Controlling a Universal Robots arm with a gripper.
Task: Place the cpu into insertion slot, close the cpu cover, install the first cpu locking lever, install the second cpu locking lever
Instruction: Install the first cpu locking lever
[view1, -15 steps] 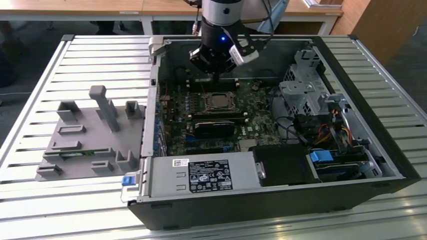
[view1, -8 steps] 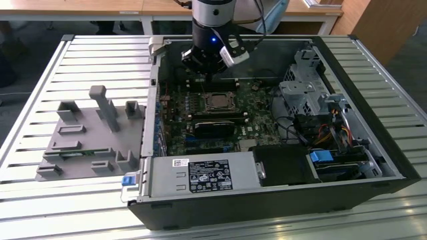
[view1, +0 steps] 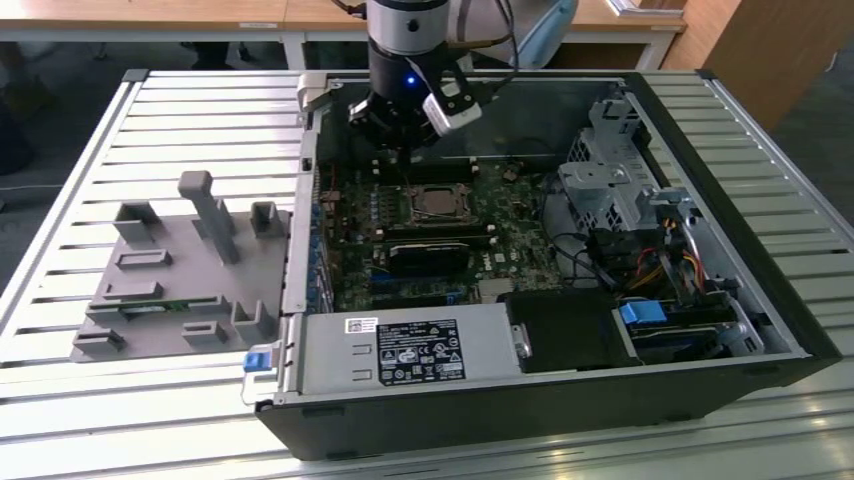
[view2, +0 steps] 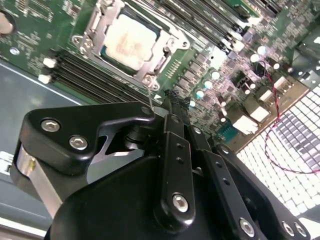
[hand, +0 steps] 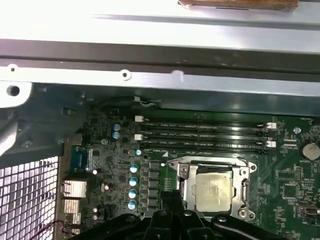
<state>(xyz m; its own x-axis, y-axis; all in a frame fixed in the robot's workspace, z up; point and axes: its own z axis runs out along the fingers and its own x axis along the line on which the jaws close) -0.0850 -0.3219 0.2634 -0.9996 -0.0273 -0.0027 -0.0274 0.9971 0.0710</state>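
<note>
Inside the open computer case (view1: 787, 330), lying on its side on the slatted table (view1: 80, 400), you have the green motherboard (view1: 514, 235), a power supply (view1: 400, 350) along the near wall and a metal drive cage (view1: 607, 190) toward the exterior view's right. Cpu (hand: 214, 189) is seated in the insertion slot (view2: 161, 39), amid the board. It lies flat, pale metal top facing up. It's square, so no long axis, and its edges run parallel to the long black memory slots (hand: 200, 135) just beside the socket. Cpu cover (view2: 95, 22) is down flat around the chip, with the chip showing through its window.

Your gripper (hand: 170, 196) hangs just beside the socket, on the side toward the row of capacitors, fingers pressed together and pointing down at the board. A thin metal rod (view2: 150, 95) stands up by the socket's corner, right next to the fingertips; cannot tell if it touches them.

Outside the case, on the exterior view's left, a grey fixture plate (view1: 174, 280) sits on the table with upright posts and small pockets; cannot tell what is in the pockets.
</note>
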